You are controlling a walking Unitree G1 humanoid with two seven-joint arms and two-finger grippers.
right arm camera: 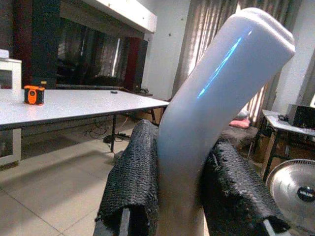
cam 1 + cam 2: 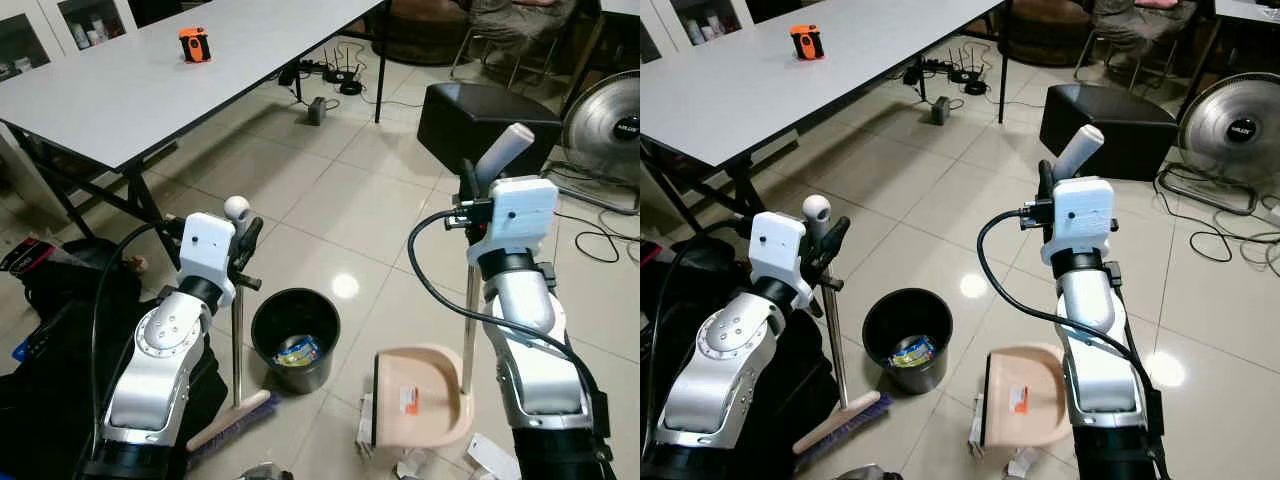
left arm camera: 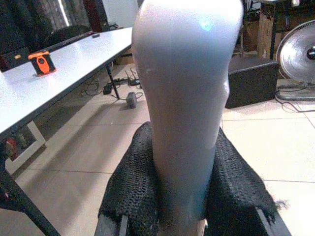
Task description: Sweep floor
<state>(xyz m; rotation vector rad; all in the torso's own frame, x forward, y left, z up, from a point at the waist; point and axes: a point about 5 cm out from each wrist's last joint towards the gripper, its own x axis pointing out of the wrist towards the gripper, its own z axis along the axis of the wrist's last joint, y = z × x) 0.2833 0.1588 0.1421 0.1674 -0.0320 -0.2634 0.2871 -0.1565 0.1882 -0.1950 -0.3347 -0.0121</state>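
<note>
My left gripper (image 2: 245,245) is shut on the broom's grey-white grip (image 2: 237,340), just under its round white knob (image 2: 237,207). The brush head (image 2: 228,422) rests on the tiles beside a black bin (image 2: 295,335) that holds a wrapper. My right gripper (image 2: 468,190) is shut on the dustpan's long handle (image 2: 468,330), on its grey grip (image 2: 503,152). The beige dustpan (image 2: 420,395) sits on the floor at my right. Paper scraps (image 2: 490,455) lie around it. In the wrist views, black padded fingers (image 3: 133,187) (image 1: 130,172) clamp each grey handle (image 3: 182,98) (image 1: 216,98).
A long white table (image 2: 150,80) with an orange device (image 2: 195,45) stands at the left. A black box seat (image 2: 485,120), a floor fan (image 2: 610,115) and cables (image 2: 590,240) are at the right. A black bag (image 2: 60,300) lies by my left arm. A chair heaped with cloth stands far back.
</note>
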